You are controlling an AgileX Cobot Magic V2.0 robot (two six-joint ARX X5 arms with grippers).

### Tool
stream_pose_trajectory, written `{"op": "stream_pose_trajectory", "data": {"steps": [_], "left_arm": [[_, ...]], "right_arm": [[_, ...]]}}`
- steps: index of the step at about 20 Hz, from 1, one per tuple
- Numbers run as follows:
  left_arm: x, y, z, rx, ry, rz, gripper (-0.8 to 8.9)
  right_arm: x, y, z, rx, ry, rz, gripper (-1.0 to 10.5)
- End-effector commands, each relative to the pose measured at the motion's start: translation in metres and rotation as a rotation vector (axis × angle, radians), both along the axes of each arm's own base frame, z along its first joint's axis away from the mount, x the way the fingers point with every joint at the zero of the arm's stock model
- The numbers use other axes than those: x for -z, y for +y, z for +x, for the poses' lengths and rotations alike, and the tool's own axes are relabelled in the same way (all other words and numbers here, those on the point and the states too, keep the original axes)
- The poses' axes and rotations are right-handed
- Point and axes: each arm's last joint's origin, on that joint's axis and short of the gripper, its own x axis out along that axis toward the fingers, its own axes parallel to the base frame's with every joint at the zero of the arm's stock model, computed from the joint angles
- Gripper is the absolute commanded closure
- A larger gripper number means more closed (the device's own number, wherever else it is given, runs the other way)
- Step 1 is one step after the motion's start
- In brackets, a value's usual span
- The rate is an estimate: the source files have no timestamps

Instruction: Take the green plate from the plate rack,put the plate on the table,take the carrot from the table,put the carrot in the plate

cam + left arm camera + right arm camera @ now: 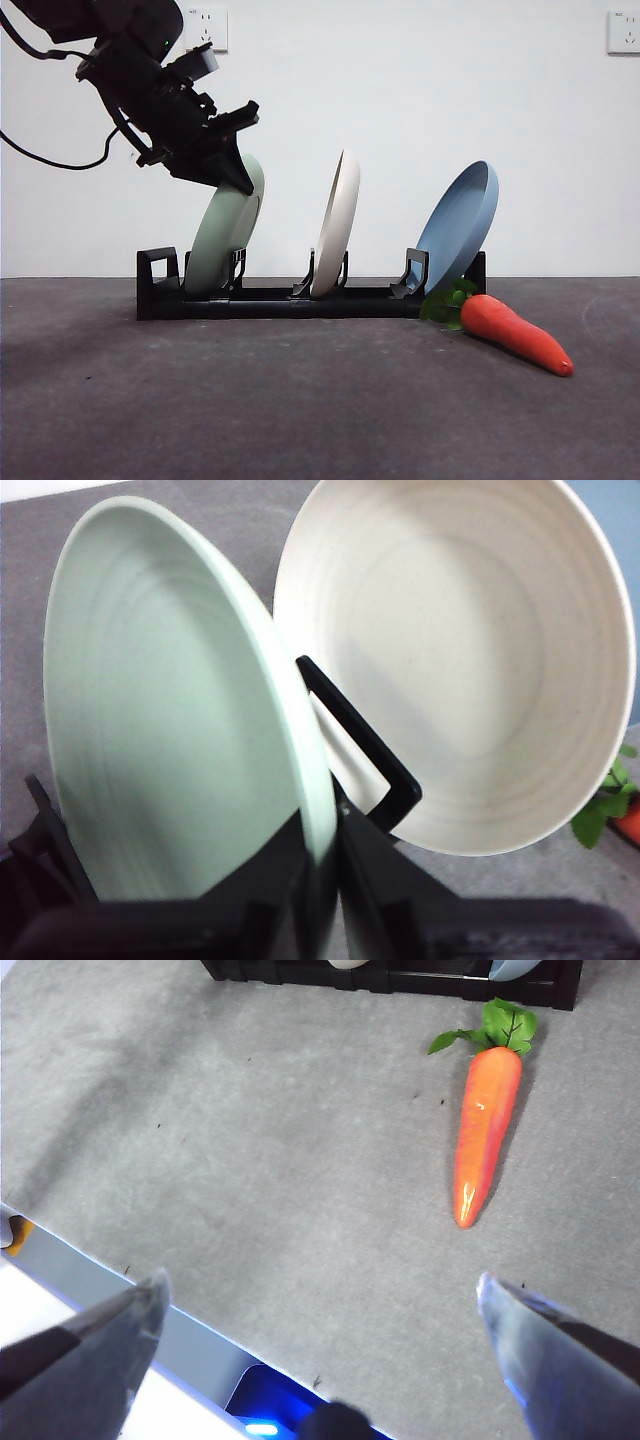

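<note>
The green plate (225, 235) (170, 710) stands tilted in the left slot of the plate rack (270, 300) (365, 750). My left gripper (235, 170) (320, 880) comes down from the upper left and is shut on the plate's top rim, one jaw against each face. The carrot (515, 333) (485, 1130) lies on the table (300, 400) beside the rack's right end, with its leaves toward the rack. My right gripper (320, 1305) hangs open above the table's near edge, well short of the carrot and holding nothing.
A cream-white plate (337, 225) (460, 660) stands in the rack's middle slot, close beside the green one. A blue plate (458, 225) leans in the right slot, just above the carrot's leaves. Wall sockets are on the white wall behind.
</note>
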Motion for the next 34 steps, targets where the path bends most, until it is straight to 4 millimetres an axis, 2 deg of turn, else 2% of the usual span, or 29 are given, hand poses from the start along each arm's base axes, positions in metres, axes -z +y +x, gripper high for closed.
{"op": "stream_pose_trajectory", "data": {"steps": [1, 7, 9, 12, 16, 19, 21, 24, 30, 34], "left_arm": [[-0.022, 0.001, -0.008, 0.004, -0.036, -0.051, 8.22], [-0.078, 0.009, -0.041, 0.023, -0.144, -0.105, 8.22], [-0.098, 0.010, -0.064, 0.044, -0.152, -0.095, 8.22], [-0.122, 0.007, -0.110, 0.152, -0.188, 0.032, 8.21], [-0.134, -0.014, -0.172, 0.212, -0.199, 0.292, 8.20], [-0.118, -0.038, -0.195, 0.265, -0.130, 0.460, 8.19], [-0.097, -0.056, -0.204, 0.303, -0.114, 0.553, 8.19], [-0.053, -0.082, -0.215, 0.322, -0.129, 0.667, 8.19], [0.041, -0.121, -0.220, 0.424, -0.163, 0.863, 8.20], [0.082, -0.146, -0.218, 0.420, -0.191, 0.960, 8.20]], "right_arm": [[-0.002, 0.000, 0.000, 0.000, -0.008, 0.004, 2.3], [-0.002, 0.000, 0.000, -0.001, -0.009, 0.003, 2.3], [-0.002, 0.000, 0.000, -0.001, -0.009, 0.004, 2.3], [-0.002, 0.000, 0.001, -0.001, -0.023, 0.005, 2.3], [-0.003, 0.000, 0.002, 0.000, -0.029, 0.006, 2.3], [-0.003, 0.000, 0.002, 0.000, -0.029, 0.006, 2.3], [-0.003, 0.000, 0.002, 0.000, -0.029, 0.006, 2.3], [-0.003, 0.000, 0.002, -0.001, -0.029, 0.006, 2.3], [-0.003, 0.000, 0.002, 0.002, -0.027, 0.008, 2.3], [-0.003, 0.000, 0.002, 0.001, -0.027, 0.008, 2.3]]}}
